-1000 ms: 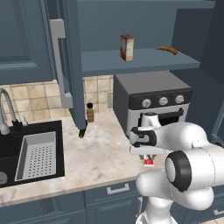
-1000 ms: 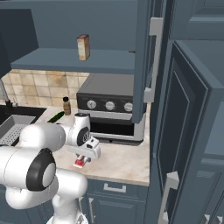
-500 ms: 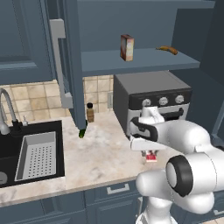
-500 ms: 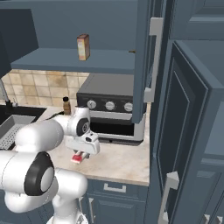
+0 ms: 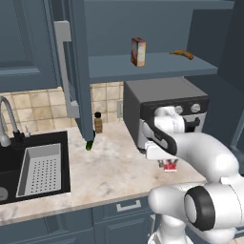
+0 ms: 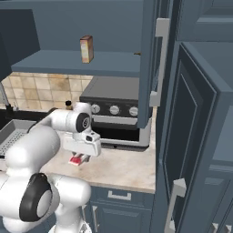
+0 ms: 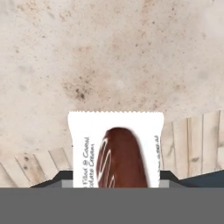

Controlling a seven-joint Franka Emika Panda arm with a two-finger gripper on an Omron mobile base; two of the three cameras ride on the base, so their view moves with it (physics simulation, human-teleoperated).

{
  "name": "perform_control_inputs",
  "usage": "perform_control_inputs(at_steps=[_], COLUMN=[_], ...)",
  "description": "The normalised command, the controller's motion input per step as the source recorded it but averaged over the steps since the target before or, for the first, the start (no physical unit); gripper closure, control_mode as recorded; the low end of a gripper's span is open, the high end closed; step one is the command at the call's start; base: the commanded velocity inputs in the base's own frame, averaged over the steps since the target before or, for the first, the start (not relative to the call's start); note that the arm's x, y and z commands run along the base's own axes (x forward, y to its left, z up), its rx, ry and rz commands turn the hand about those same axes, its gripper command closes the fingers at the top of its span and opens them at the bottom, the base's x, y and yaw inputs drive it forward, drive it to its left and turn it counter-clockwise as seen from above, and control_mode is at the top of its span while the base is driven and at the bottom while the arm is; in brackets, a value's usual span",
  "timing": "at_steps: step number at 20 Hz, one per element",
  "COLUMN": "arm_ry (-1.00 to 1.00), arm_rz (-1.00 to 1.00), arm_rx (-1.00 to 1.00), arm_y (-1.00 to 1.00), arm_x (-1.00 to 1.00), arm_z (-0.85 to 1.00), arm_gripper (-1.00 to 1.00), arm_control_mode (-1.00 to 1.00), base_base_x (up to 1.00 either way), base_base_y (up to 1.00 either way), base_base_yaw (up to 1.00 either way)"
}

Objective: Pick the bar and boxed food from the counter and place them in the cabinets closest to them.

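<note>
The bar [image 7: 116, 148], in a white wrapper with red ends and a brown picture, sits between my two fingertips [image 7: 65, 176], close under the hand camera. My gripper [image 5: 168, 161] is shut on it just above the counter [image 5: 109, 167], in front of the oven. From the right, the bar [image 6: 78, 159] hangs under the hand [image 6: 82, 144]. The boxed food [image 5: 138, 51] stands upright on the open cabinet's shelf [image 5: 152, 66], also the carton [image 6: 86, 48] above the oven.
A black toaster oven [image 5: 167, 102] stands right behind the hand. A small brown bottle [image 5: 98, 122] and a green item [image 5: 89, 145] lie left of it. The sink [image 5: 28, 164] is far left. Open cabinet doors [image 5: 78, 71] [image 6: 191, 136] jut out; a curved yellow-brown item [image 5: 181, 54] lies on the shelf.
The hand with the bar has risen slightly off the counter and drifted a little toward the oven's right side. The carton on the shelf has not moved.
</note>
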Motion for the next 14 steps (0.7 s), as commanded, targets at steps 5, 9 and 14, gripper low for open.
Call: perform_control_inputs(at_steps=[5,9,14], arm_ry=[0.1,0.07,0.0], arm_rz=[0.0,0.0,0.0], arm_rx=[0.0,0.0,0.0], arm_y=[0.0,0.0,0.0], arm_x=[-0.43,-0.52,-0.65], arm_z=[0.54,0.57,0.54], arm_gripper=[1.0,1.0,1.0], arm_control_mode=[-1.0,-1.0,-1.0], base_base_x=[0.0,0.0,0.0], base_base_y=[0.0,0.0,0.0], base_base_yaw=[0.0,0.0,0.0])
